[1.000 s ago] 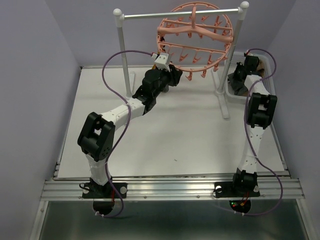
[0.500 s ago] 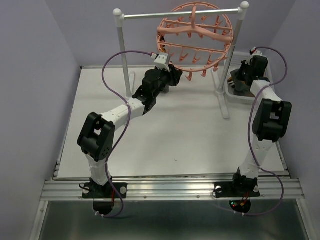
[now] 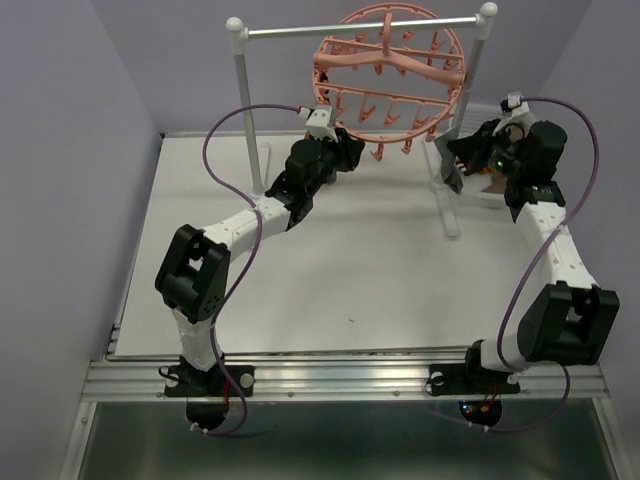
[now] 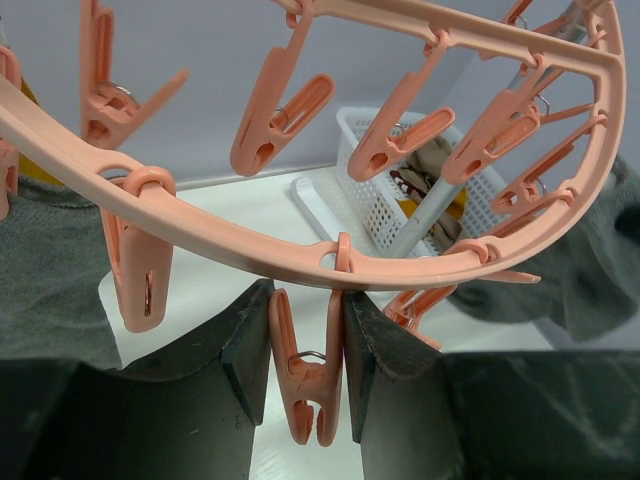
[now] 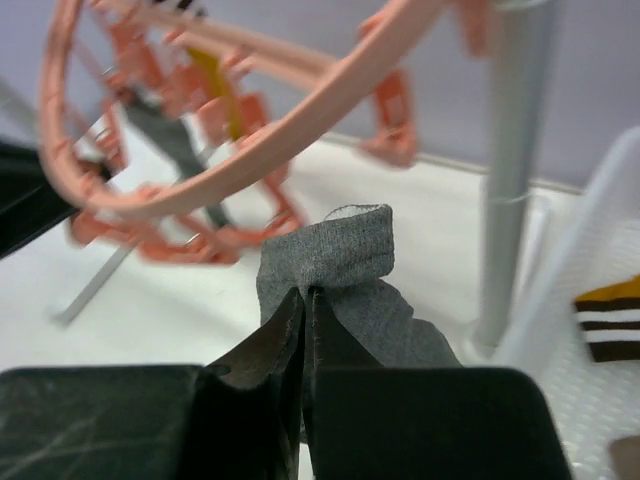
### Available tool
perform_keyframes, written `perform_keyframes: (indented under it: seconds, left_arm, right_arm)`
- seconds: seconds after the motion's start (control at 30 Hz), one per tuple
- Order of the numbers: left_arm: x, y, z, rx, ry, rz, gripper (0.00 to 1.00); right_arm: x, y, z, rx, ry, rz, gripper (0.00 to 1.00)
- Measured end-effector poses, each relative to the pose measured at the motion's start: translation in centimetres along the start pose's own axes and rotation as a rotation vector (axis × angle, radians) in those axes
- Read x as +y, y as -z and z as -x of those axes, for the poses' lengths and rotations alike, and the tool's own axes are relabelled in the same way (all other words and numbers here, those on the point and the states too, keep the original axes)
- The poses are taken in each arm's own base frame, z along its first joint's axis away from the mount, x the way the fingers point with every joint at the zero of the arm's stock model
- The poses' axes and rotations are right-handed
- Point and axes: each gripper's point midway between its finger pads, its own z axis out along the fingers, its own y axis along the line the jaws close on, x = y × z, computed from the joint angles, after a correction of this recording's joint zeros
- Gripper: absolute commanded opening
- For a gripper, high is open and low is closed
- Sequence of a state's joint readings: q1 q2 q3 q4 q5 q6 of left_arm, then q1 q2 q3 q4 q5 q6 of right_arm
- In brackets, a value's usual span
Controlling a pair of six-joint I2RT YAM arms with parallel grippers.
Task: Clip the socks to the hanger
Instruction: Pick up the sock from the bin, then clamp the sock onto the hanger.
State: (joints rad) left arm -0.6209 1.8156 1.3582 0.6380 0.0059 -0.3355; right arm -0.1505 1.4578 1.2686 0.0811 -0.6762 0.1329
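Observation:
The salmon-pink hanger (image 3: 388, 57) hangs from the rail at the back. My left gripper (image 3: 345, 150) is just under its lower left rim and is shut on one dangling clip (image 4: 310, 385), with a finger pad on each side of it, below the ring (image 4: 240, 262). My right gripper (image 3: 462, 152) is to the right of the hanger, in front of the right post. It is shut on a grey sock (image 5: 338, 250) whose folded end sticks up past the fingertips (image 5: 305, 295). The ring (image 5: 300, 125) is blurred behind it. More socks (image 4: 432, 165) lie in the basket.
The white-posted rail stand (image 3: 240, 100) carries the hanger; its right post (image 5: 515, 170) rises just right of the held sock. The white mesh basket (image 4: 365, 135) sits at the back right and holds a striped mustard cuff (image 5: 610, 318). Dark grey fabric (image 4: 50, 260) hangs at the left.
My right arm has swung out of the basket and leftward toward the hanger, carrying the grey sock. The left arm and its clip have not moved.

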Motion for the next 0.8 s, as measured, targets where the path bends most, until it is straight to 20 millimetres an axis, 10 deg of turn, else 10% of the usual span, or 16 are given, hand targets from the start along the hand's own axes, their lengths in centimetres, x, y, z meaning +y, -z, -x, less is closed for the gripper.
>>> perform_keyframes:
  seconds: [0.4, 0.8]
  left_arm:
    - [-0.1, 0.0, 0.1, -0.003, 0.038, 0.006, 0.00]
    - [-0.5, 0.4, 0.8, -0.007, 0.091, 0.006, 0.00]
  right_arm:
    - [11.5, 4.4, -4.9, 0.096, 0.057, 0.432, 0.04]
    - [19.0, -1.5, -13.1, 0.278, 0.010, 0.597, 0.01]
